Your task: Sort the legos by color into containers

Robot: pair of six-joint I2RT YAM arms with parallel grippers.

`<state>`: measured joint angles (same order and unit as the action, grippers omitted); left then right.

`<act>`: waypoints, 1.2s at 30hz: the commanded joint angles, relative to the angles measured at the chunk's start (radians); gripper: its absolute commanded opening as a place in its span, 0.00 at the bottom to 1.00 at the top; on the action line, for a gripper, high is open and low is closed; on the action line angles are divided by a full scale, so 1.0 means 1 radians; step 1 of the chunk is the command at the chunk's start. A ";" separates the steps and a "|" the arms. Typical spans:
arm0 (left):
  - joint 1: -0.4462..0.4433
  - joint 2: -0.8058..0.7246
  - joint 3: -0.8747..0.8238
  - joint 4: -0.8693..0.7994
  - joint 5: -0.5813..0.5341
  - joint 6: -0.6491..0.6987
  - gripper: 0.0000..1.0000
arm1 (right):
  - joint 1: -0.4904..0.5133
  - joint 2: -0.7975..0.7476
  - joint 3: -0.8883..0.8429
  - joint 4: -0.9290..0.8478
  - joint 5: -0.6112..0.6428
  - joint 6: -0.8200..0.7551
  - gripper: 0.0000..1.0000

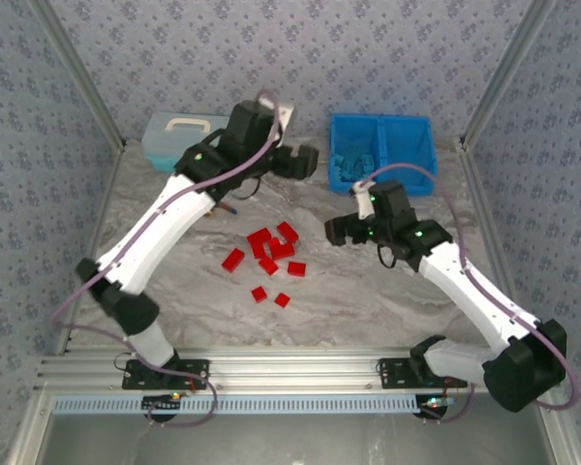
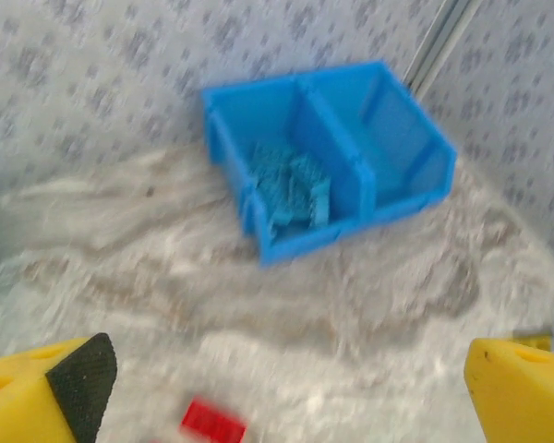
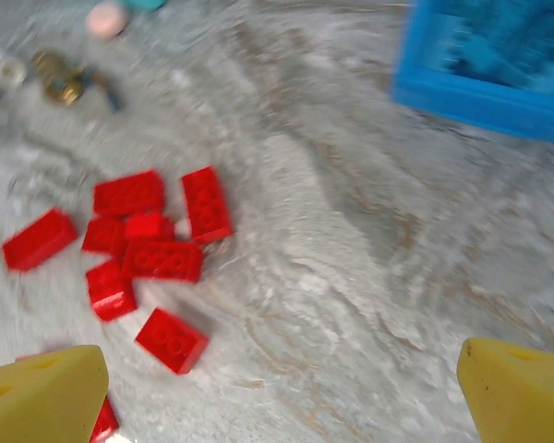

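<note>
Centrally red legos (image 1: 271,254); bare marble (image 1: 387,291) before bin (image 2: 300,242); left tool (image 2: 295,388), right tool (image 3: 286,388) agape, empty.

Cropping the blue bin (image 3: 480,88) at one o'clock in the right wrist view, smearing its contents. Blurring the brass object (image 3: 60,81) and the pink disc (image 3: 106,17) at eleven o'clock. Half hiding one red lego (image 3: 102,422) behind a yellow fingertip (image 3: 42,392) at seven o'clock.

Looks like a robot lab cell: marble-look table (image 1: 368,300) boxed in by patterned walls (image 1: 368,48), aluminium rail (image 1: 290,370) along near edge, left arm (image 1: 165,232) and right arm (image 1: 465,281) bolted there.
</note>
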<state>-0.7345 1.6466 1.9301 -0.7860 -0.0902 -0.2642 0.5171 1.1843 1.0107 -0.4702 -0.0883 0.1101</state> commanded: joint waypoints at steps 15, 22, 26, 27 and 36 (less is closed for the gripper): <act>0.104 -0.560 -0.794 -0.156 0.100 0.250 0.99 | 0.218 0.540 0.211 -0.111 -0.101 -0.758 0.98; 0.161 -0.609 -0.911 -0.062 0.095 0.239 0.99 | 0.220 0.697 0.311 -0.125 -0.096 -0.738 0.97; 0.192 -0.632 -0.935 -0.027 0.096 0.229 0.99 | 0.220 0.739 0.322 -0.167 -0.105 -0.740 0.93; 0.200 -0.637 -0.942 -0.018 0.100 0.228 0.99 | 0.219 0.752 0.326 -0.174 -0.104 -0.745 0.90; 0.247 -0.654 -0.971 0.016 0.125 0.215 0.99 | 0.222 0.791 0.326 -0.176 -0.107 -0.728 0.48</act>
<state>-0.5018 1.0058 0.9588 -0.7959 0.0124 -0.0456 0.7349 1.9659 1.3266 -0.6159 -0.1764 -0.6212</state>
